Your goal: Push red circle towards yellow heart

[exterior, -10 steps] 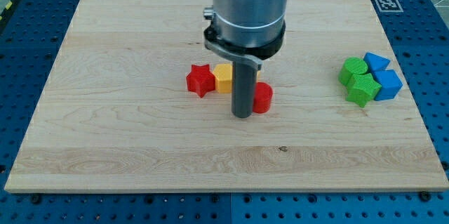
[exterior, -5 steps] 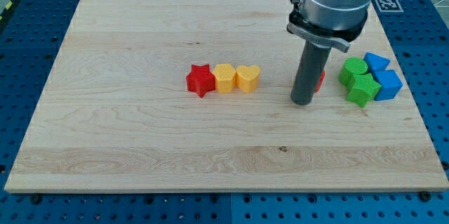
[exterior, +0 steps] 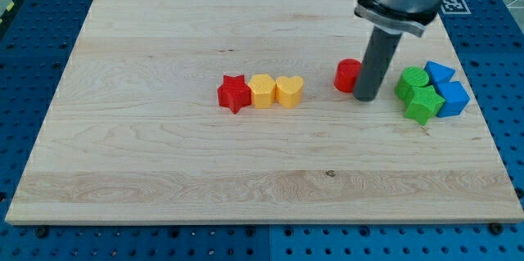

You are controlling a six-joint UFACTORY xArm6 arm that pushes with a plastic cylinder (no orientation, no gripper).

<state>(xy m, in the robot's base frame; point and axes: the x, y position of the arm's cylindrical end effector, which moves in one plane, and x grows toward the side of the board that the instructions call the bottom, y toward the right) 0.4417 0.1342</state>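
The red circle (exterior: 347, 75) stands on the wooden board (exterior: 164, 163), right of centre. The yellow heart (exterior: 289, 91) lies to its left and a little lower, with a gap between them. My tip (exterior: 366, 97) is at the red circle's right side, touching or almost touching it, between the circle and the green blocks. The rod rises from the tip to the arm's grey body at the view's top.
A yellow hexagon (exterior: 262, 91) touches the heart's left side, and a red star (exterior: 234, 93) touches the hexagon. At the view's right sits a cluster of two green blocks (exterior: 413, 83), (exterior: 424, 104) and two blue blocks (exterior: 440, 73), (exterior: 453, 97).
The red circle went from just below the yellow heart to the right, then back left a little. My tip swung from its left side round to its right side.
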